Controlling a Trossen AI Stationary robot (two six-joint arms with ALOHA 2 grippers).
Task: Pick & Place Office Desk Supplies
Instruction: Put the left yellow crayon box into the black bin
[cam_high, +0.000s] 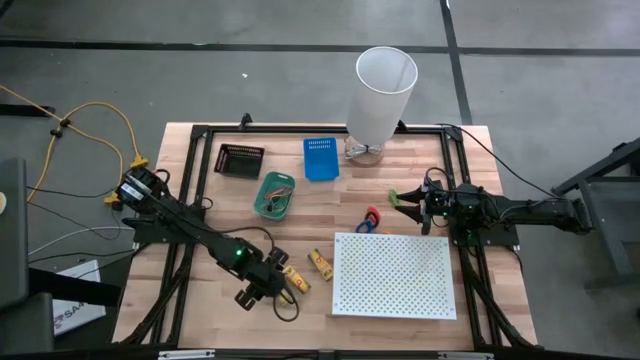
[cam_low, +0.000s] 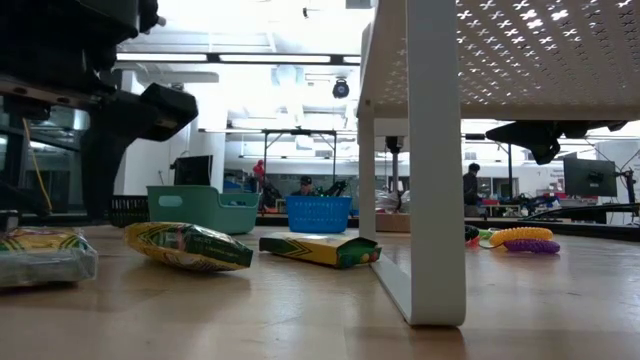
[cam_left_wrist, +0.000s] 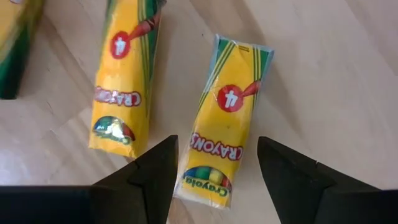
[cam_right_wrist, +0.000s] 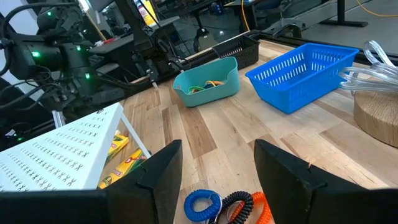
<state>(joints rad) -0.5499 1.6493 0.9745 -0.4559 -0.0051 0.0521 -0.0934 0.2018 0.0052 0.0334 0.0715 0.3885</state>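
The left end effector (cam_left_wrist: 214, 171) was held low over the near-left part of the tabletop (cam_high: 300, 215), its fingers spread wide to either side of one crayon pack (cam_left_wrist: 227, 121) that lay flat on the wood and was not yet pinched. A second crayon pack (cam_left_wrist: 121, 81) lay just beside the first, roughly parallel, and a third (cam_high: 319, 264) was seen nearer the white perforated board (cam_high: 395, 275). The right end effector (cam_right_wrist: 217, 171) was parked near the right edge, likewise spread and empty, with coiled loops (cam_right_wrist: 227, 205) in blue, black and orange lying just in front of it. A teal bin (cam_high: 274, 194), already holding a few bands, a blue basket (cam_high: 320, 158) and a black tray (cam_high: 240, 160) stood toward the far side. Several failures could be expected from here: because the pack lay slightly askew between the fingers, it might be twisted or squeezed out sideways on closure; the neighbouring pack, being so close, might be nudged or caught by the outer finger; and the glossy wrapper might be allowed to slip during lifting if only its end were gripped.
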